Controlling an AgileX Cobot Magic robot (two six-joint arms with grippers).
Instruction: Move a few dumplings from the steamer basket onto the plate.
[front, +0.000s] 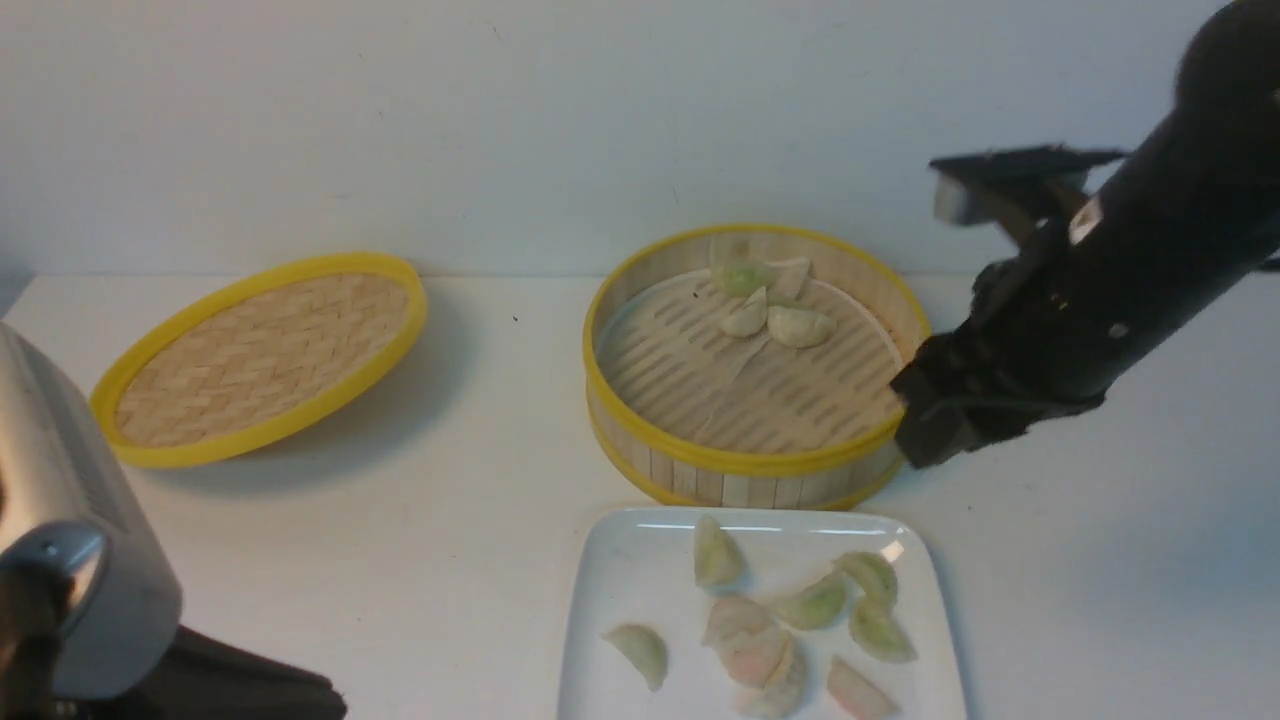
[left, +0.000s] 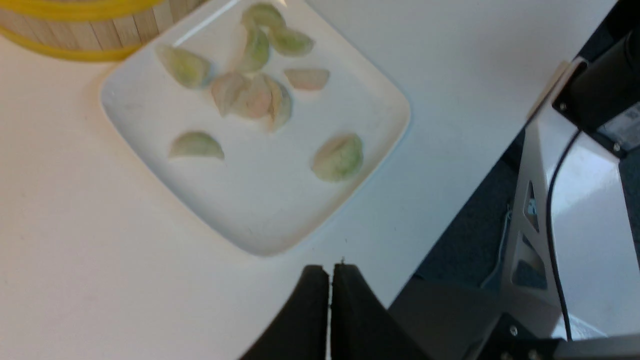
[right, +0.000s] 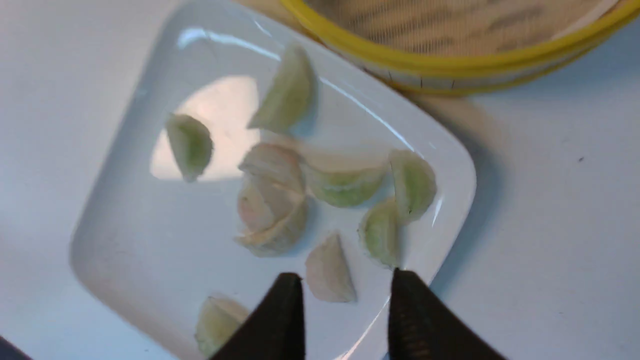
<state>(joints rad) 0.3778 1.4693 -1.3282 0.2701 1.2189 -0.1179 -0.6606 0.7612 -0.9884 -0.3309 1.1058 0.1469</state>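
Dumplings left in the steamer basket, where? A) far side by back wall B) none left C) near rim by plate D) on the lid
A: the dumplings cluster at the far side of the steamer basket, and its near floor is bare.

Table (front: 450, 520): lid (front: 260, 360), steamer basket (front: 700, 482), plate (front: 620, 580)

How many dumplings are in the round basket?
4 dumplings, bunched at the far side of the steamer basket: a green one and a pale one by the wall, two more nearer. Others could hide.
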